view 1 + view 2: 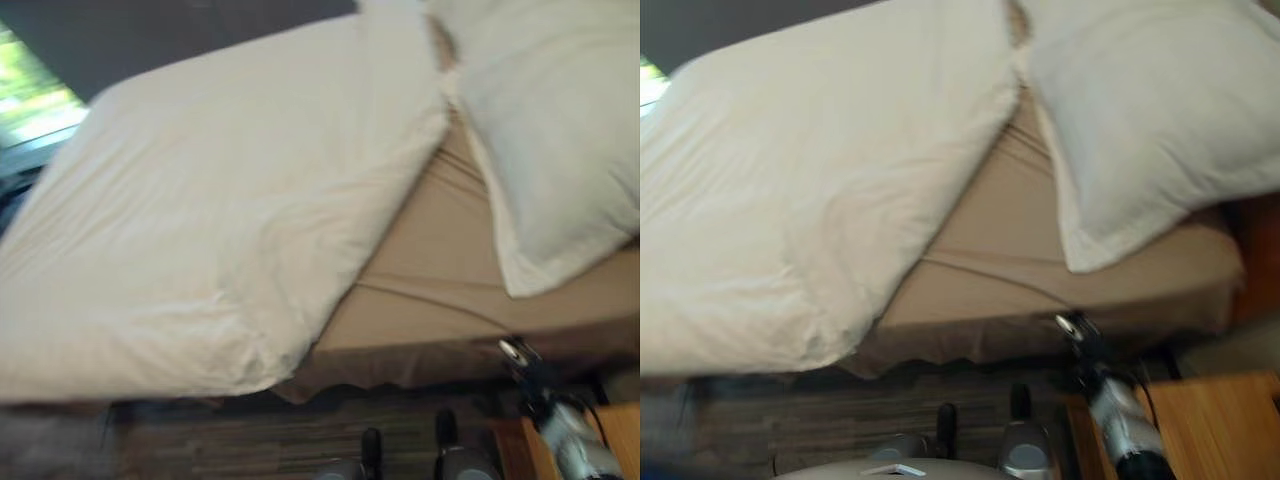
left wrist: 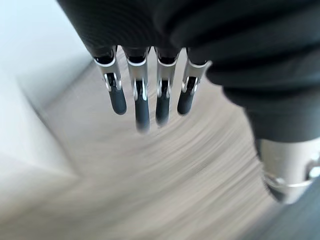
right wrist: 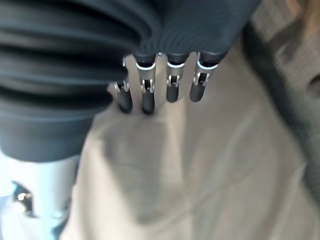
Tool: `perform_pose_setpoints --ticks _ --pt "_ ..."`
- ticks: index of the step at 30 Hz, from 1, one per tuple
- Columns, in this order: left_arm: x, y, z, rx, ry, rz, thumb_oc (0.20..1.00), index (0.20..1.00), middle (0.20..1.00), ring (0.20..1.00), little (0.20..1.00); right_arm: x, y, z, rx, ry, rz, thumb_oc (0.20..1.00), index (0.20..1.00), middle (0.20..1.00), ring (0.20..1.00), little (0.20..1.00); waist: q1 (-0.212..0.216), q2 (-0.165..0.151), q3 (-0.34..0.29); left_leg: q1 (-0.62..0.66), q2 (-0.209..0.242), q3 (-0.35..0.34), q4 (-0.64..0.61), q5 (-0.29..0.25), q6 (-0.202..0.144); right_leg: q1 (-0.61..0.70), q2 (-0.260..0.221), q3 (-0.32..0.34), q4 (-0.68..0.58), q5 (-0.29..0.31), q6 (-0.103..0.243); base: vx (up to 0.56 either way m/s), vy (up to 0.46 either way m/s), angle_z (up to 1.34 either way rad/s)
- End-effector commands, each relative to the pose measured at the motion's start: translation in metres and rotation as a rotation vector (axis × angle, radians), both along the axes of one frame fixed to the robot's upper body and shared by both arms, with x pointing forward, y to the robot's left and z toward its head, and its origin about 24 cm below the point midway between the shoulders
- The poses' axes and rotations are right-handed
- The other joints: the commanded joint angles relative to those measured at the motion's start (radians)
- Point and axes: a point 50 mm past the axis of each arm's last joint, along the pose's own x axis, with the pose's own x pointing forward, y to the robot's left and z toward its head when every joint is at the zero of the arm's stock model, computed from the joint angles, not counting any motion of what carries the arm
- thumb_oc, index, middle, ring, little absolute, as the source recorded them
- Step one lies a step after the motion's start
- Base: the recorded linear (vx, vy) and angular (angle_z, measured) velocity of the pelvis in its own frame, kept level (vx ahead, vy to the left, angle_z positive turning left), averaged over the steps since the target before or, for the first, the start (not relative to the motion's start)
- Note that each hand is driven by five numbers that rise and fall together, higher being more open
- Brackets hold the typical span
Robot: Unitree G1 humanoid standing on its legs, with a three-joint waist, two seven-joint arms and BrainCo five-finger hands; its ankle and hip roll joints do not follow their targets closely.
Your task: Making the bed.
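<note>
The big puffy cream-white duvet [image 1: 200, 220] lies on the bed with its long side running slantwise — it covers the robot's left part and leaves a wedge of the tan fitted sheet [image 1: 430, 270] bare. The soft white pillow [image 1: 1150, 110] rests on the sheet at the right, its near corner pointing toward the bed's edge. The right hand [image 3: 160, 95] hangs just over the tan sheet at the bed's near edge, fingers [image 3: 172, 90] straight and loose, holding nothing. The left hand [image 2: 145, 95] hangs over the pale wooden floor [image 2: 165, 180], fingers straight, empty too. The duvet's loose edge lies up and to the left of the right hand — so I think that hand is nearer to pull it across.
</note>
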Motion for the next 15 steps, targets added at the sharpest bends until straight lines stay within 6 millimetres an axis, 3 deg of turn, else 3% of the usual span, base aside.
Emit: perform_pose_setpoints --ticks 1,2,3,4,5,6,8,10,11,12,13,14,15 --pt "0.030 0.082 0.054 0.354 0.074 -0.006 1.000 1.000 1.000 1.000 1.000 0.053 0.075 0.024 0.146 -0.198 0.245 1.000 1.000 1.000 1.000 1.000 0.038 -0.057 -0.005 -0.029 -0.060 -0.030 -0.038 0.165 -0.023 0.135 -0.052 0.037 -0.058 -0.018 0.060 0.00 -0.018 0.14" --pt "0.063 0.105 0.076 0.507 -0.010 -0.105 1.000 1.000 1.000 1.000 1.000 0.048 0.076 0.025 0.144 -0.208 0.269 1.000 1.000 1.000 1.000 1.000 0.043 -0.061 -0.006 -0.028 -0.058 -0.033 -0.038 0.168 -0.026 0.140 -0.050 0.031 -0.056 -0.019 0.059 0.01 -0.051 -0.02" --pt "0.104 0.140 0.136 0.787 -0.005 -0.282 1.000 1.000 1.000 1.000 1.000 0.043 0.073 0.023 0.138 -0.211 0.297 1.000 1.000 1.000 1.000 1.000 0.054 -0.067 -0.011 -0.022 -0.057 -0.036 -0.038 0.167 -0.028 0.153 -0.045 0.024 -0.062 -0.022 0.059 -0.02 -0.060 -0.02" --pt "0.128 0.149 0.177 0.987 -0.068 -0.325 1.000 1.000 1.000 1.000 1.000 0.042 0.073 0.023 0.147 -0.222 0.289 1.000 1.000 1.000 1.000 1.000 0.061 -0.070 -0.011 -0.020 -0.056 -0.035 -0.038 0.173 -0.027 0.154 -0.043 0.023 -0.061 -0.016 0.060 -0.03 -0.055 0.09" --pt "0.150 0.147 0.198 1.104 -0.145 -0.335 1.000 1.000 1.000 1.000 1.000 0.042 0.074 0.024 0.155 -0.229 0.288 1.000 1.000 1.000 1.000 1.000 0.061 -0.076 -0.016 -0.024 -0.055 -0.035 -0.038 0.175 -0.027 0.151 -0.042 0.024 -0.065 -0.013 0.061 -0.04 -0.027 0.17" --pt "0.159 0.147 0.223 1.226 -0.179 -0.313 1.000 1.000 1.000 1.000 1.000 0.041 0.075 0.023 0.155 -0.228 0.291 1.000 1.000 1.000 1.000 1.000 0.060 -0.081 -0.020 -0.023 -0.055 -0.034 -0.038 0.174 -0.028 0.150 -0.041 0.027 -0.066 -0.012 0.062 0.00 -0.016 0.04" --pt "0.183 0.138 0.247 1.341 -0.246 -0.346 1.000 1.000 1.000 1.000 1.000 0.038 0.075 0.021 0.156 -0.223 0.292 1.000 1.000 1.000 1.000 1.000 0.050 -0.093 -0.026 -0.019 -0.052 -0.021 -0.038 0.169 -0.028 0.150 -0.040 0.037 -0.069 -0.011 0.064 0.01 0.000 -0.21" --pt "0.204 0.128 0.256 1.394 -0.306 -0.389 1.000 1.000 1.000 1.000 1.000 0.035 0.074 0.019 0.159 -0.213 0.281 1.000 1.000 1.000 1.000 1.000 0.036 -0.101 -0.031 -0.014 -0.051 -0.013 -0.038 0.165 -0.026 0.151 -0.038 0.046 -0.069 -0.011 0.063 0.02 0.007 -0.20" --pt "0.257 0.126 0.272 1.440 -0.233 -0.489 1.000 1.000 1.000 1.000 1.000 0.035 0.077 0.015 0.159 -0.193 0.274 1.000 1.000 1.000 1.000 1.000 -0.010 -0.113 -0.031 -0.004 -0.045 0.007 -0.038 0.156 -0.023 0.154 -0.038 0.060 -0.066 -0.012 0.065 0.01 0.010 -0.17" --pt "0.261 0.125 0.273 1.443 -0.239 -0.491 1.000 1.000 1.000 1.000 1.000 0.035 0.076 0.015 0.159 -0.198 0.267 1.000 1.000 1.000 1.000 1.000 -0.003 -0.113 -0.029 -0.007 -0.045 0.007 -0.038 0.159 -0.023 0.151 -0.039 0.060 -0.066 -0.009 0.065 0.00 0.000 0.00" --pt "0.286 0.120 0.281 1.444 -0.292 -0.616 1.000 1.000 1.000 1.000 1.000 0.039 0.085 0.017 0.183 -0.207 0.304 1.000 1.000 1.000 1.000 1.000 -0.021 -0.114 -0.030 -0.007 -0.043 0.016 -0.038 0.158 -0.023 0.145 -0.037 0.068 -0.064 -0.007 0.065 -0.01 0.016 0.07" --pt "0.288 0.120 0.282 1.445 -0.297 -0.619 1.000 1.000 1.000 1.000 1.000 0.039 0.084 0.018 0.184 -0.209 0.299 1.000 1.000 1.000 1.000 1.000 -0.013 -0.114 -0.028 -0.006 -0.043 0.019 -0.038 0.157 -0.023 0.143 -0.037 0.071 -0.063 -0.007 0.065 0.00 0.038 -0.01" --pt "0.299 0.109 0.283 1.457 -0.377 -0.604 1.000 1.000 1.000 1.000 1.000 0.040 0.086 0.015 0.191 -0.198 0.275 1.000 1.000 1.000 1.000 1.000 -0.033 -0.119 -0.030 -0.001 -0.040 0.033 -0.038 0.150 -0.021 0.138 -0.036 0.087 -0.060 -0.004 0.066 0.01 0.022 -0.41"
